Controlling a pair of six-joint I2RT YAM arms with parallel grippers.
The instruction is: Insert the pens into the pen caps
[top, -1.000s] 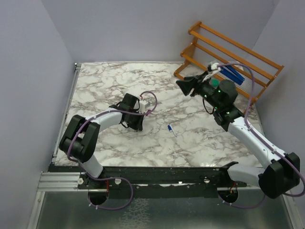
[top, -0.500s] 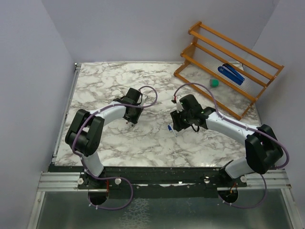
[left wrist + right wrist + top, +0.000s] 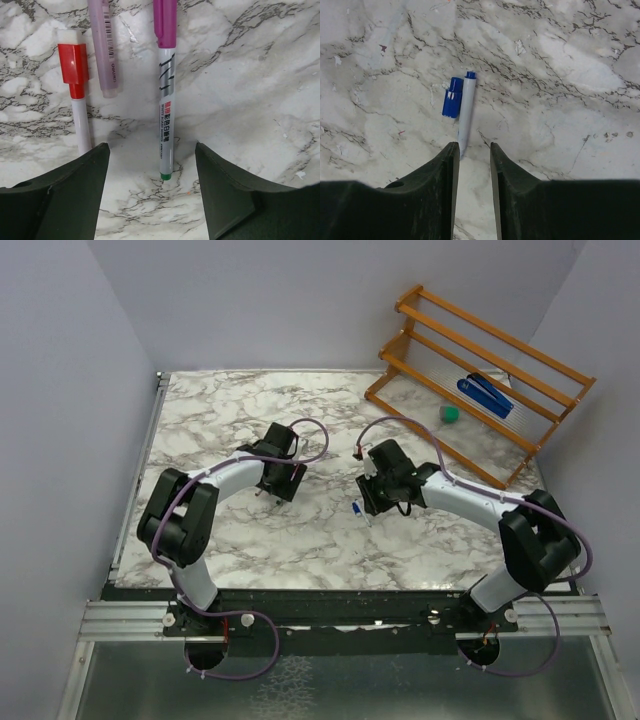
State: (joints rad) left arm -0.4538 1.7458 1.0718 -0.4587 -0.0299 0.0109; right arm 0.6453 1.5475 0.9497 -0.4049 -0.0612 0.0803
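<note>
Left gripper [image 3: 150,146] gapes wide, a purple-capped pen [image 3: 165,100] lying between its jaws, a red-capped pen [image 3: 75,85] at 10 o'clock. Right gripper [image 3: 473,145] stands narrow; blue-ended pen [image 3: 466,112] at 12 o'clock, blue cap [image 3: 452,97] just beside it at 9 o'clock

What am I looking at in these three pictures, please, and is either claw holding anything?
These are two robot arms bolted at the near edge of a marble table. One picture looks down from above. The other two come from a camera on each wrist, so the dark shapes at the bottom are gripper fingers. The left gripper is wide open around the end of a purple-capped pen, beside a pen with a red cap and a pale lilac pen. The right gripper, jaws narrowly apart, hovers just short of a white pen, with a blue cap lying beside it. Neither seems to grip anything.
</note>
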